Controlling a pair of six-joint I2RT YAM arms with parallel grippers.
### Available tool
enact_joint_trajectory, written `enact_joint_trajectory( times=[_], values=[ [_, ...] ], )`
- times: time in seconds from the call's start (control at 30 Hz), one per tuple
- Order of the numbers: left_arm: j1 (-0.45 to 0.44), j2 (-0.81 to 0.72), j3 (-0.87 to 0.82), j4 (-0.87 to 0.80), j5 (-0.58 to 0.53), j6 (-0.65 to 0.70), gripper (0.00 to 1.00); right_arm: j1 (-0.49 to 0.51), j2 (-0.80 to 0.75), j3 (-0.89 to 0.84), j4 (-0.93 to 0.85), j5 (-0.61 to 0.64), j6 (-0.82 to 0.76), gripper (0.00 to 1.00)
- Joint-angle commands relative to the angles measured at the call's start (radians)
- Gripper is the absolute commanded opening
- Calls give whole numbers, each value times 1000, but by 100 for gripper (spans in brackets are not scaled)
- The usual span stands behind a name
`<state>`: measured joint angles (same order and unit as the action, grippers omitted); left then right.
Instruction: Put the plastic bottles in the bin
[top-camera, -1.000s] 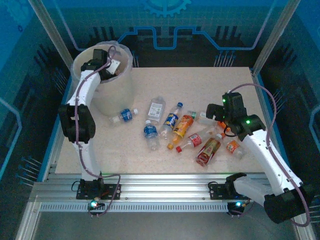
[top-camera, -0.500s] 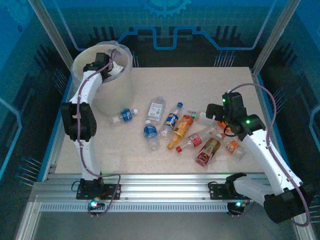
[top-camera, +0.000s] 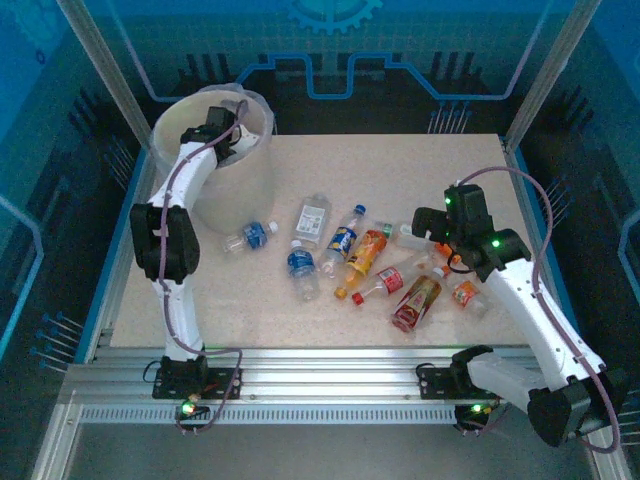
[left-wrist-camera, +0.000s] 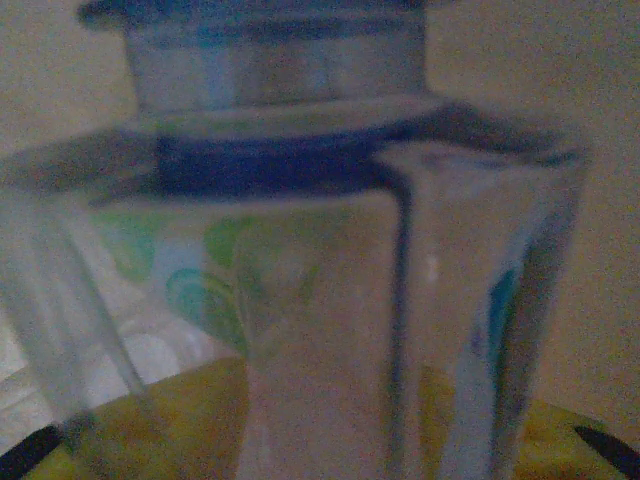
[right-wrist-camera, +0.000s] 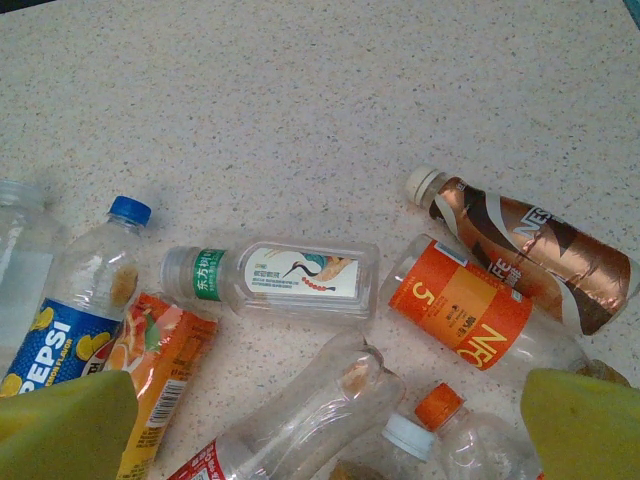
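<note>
My left gripper (top-camera: 226, 134) is at the mouth of the bin (top-camera: 240, 185), a big whitish bucket at the table's back left. It is opening around a clear plastic bottle (left-wrist-camera: 320, 300) with a blue band under its cap, which sits close to the lens between the yellow fingers (left-wrist-camera: 130, 430). Several other plastic bottles lie mid-table, among them a Pepsi one (top-camera: 345, 238) and an orange one (top-camera: 365, 254). My right gripper (top-camera: 432, 228) hovers open above the right end of the pile. Below its fingertips (right-wrist-camera: 60, 425) lie a crane-label bottle (right-wrist-camera: 285, 275) and a clear crushed bottle (right-wrist-camera: 300, 420).
A blue-labelled bottle (top-camera: 248, 234) lies at the bin's foot. An orange-label bottle (right-wrist-camera: 470, 315) and a copper-wrapped one (right-wrist-camera: 540, 250) lie at the pile's right. Bare tabletop (top-camera: 400, 165) stretches behind the pile. Frame posts and blue walls enclose the table.
The left gripper has shifted a little right and slightly toward the front at the bin's mouth, bottle still between its fingers, and the bin's rim leans slightly right. The right arm has stayed still.
</note>
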<state>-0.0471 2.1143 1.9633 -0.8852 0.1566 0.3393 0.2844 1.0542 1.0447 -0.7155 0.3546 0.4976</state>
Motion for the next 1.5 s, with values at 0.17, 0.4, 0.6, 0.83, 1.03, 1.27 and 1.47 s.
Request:
enact_joint_trajectory(
  times=[0.17,0.4,0.6,0.83,1.03,1.27,1.47],
  values=[
    [-48,39,55,-3,74,-34,45,-8,-8,-23,14,4,4,100],
    [-74,62,84,-17,75,-46,47,-10,-13,-27,13,7,5,100],
    [-80,67,91,-50,76,-49,60,-10,-16,-32,16,14,5,100],
    [-80,42,111,-44,1,-48,71,-10,-15,-30,14,12,3,100],
    [-80,-11,146,-10,-63,-70,85,-11,-20,-30,10,11,1,100],
    [-79,-123,145,71,-119,-107,99,-10,-34,-29,12,12,-5,100],
    [-78,-245,101,125,-154,-128,99,-12,-40,-28,13,13,-10,100]
  ],
)
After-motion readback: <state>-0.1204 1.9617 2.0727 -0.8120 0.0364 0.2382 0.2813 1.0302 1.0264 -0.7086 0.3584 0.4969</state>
